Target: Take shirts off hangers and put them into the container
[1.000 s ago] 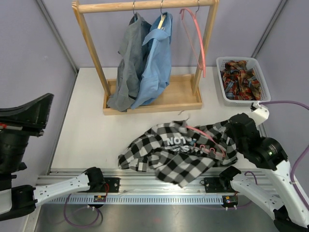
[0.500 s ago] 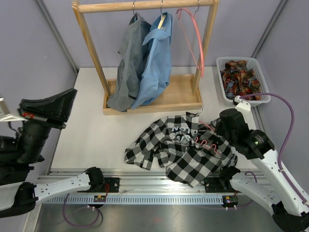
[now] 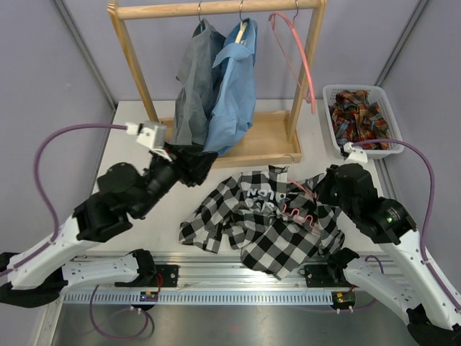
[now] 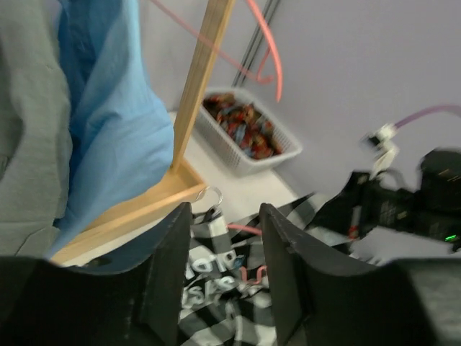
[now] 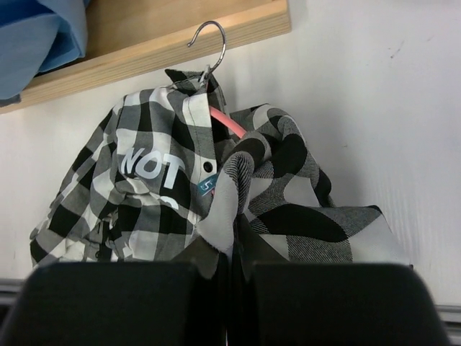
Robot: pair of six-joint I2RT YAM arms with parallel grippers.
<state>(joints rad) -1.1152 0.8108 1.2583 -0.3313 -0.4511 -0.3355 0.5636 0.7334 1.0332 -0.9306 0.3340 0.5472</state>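
Your right gripper (image 5: pixel 230 268) clamps the checked shirt (image 5: pixel 155 189), just beside the edge of the rack base (image 5: pixel 166 45). Your left gripper (image 4: pixel 225 216) stands parted, empty.

A light wooden clothes rack (image 3: pixel 270 137) stands at the far side of a white table (image 3: pixel 317 155). Pale lilac walls (image 3: pixel 43 58) enclose the table. An aluminium rail (image 3: pixel 216 281) runs along its near edge.

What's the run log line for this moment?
left gripper: open, empty; right gripper: shut on checked shirt; pink hanger: inside checked shirt; white basket: holds red plaid garment
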